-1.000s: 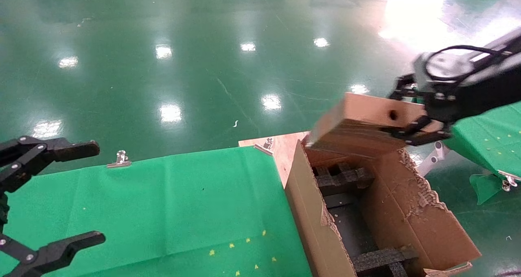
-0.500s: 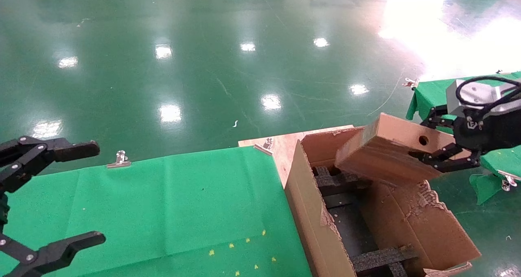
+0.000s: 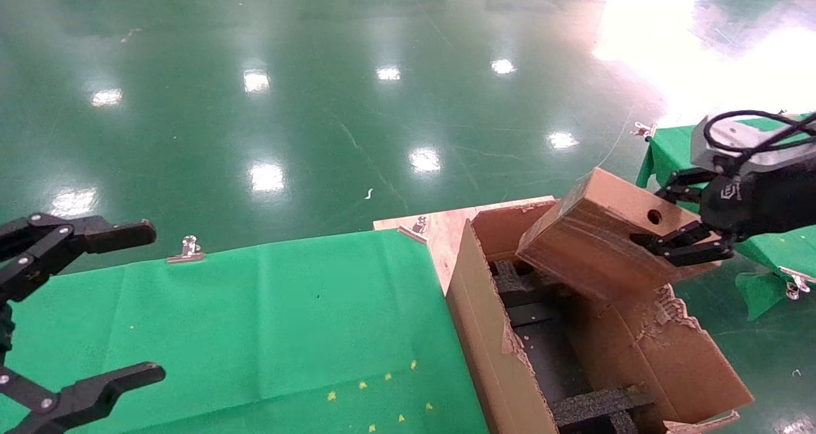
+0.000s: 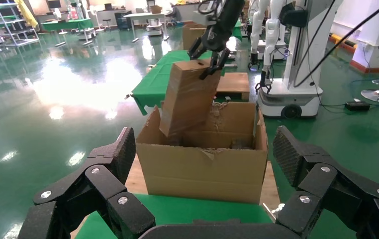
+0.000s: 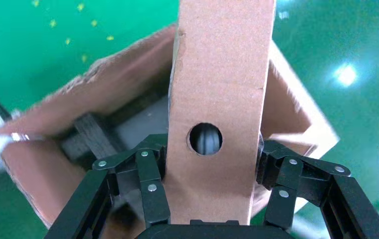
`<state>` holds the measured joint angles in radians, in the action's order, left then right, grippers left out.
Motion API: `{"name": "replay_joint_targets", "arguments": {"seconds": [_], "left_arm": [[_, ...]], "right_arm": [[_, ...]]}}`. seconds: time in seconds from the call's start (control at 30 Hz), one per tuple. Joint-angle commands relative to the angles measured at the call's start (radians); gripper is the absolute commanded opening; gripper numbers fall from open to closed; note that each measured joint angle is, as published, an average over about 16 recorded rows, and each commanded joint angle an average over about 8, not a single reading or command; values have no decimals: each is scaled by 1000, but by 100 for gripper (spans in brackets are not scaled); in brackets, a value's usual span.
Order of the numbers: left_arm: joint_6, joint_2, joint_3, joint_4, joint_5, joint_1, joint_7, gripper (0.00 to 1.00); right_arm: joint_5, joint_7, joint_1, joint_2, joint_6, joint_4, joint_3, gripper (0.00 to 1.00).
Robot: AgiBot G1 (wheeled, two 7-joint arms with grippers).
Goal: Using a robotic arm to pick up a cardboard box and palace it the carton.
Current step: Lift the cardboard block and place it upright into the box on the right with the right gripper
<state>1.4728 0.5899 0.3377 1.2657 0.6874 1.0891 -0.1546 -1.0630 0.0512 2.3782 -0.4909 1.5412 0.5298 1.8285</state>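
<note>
cardboard box [image 3: 599, 243] hangs tilted over the far end of the carton [image 3: 637, 351], and we see its long axis slanting down from the right gripper [image 3: 676, 220] toward the black foam dividers [image 3: 596, 405] inside. its narrow side with the small round hole [image 5: 205, 139] faces up toward the wrist, while its lower end dips just below the carton's torn rim in the left wrist view. we see the right gripper clenched on the box's two broad faces beside the hole, its wrist reaching in from the right above the carton. the left gripper [image 3: 95, 306] hangs with its fingers spread wide above the green table [image 3: 255, 319], well apart from the carton.
</note>
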Motion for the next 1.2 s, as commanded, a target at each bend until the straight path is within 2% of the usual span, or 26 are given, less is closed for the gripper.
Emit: {"name": "replay_joint_targets", "arguments": {"seconds": [0.03, 0.43, 0.57, 0.67, 0.97, 1.2], "left_arm": [[0, 0, 0, 0, 0, 0, 0, 100], [0, 0, 0, 0, 0, 0, 0, 100], [0, 0, 0, 0, 0, 0, 0, 100], [0, 0, 0, 0, 0, 0, 0, 100], [0, 0, 0, 0, -1, 0, 0, 100], [0, 0, 0, -1, -1, 0, 0, 100]], "right_arm": [[22, 63, -19, 3, -11, -15, 2, 0], [6, 464, -52, 31, -111, -35, 40, 0], [20, 562, -63, 49, -139, -22, 40, 0], [23, 597, -68, 56, -153, -14, 42, 0], [27, 610, -75, 57, -163, -17, 43, 0], [16, 682, -105, 51, -206, -7, 58, 0]]}}
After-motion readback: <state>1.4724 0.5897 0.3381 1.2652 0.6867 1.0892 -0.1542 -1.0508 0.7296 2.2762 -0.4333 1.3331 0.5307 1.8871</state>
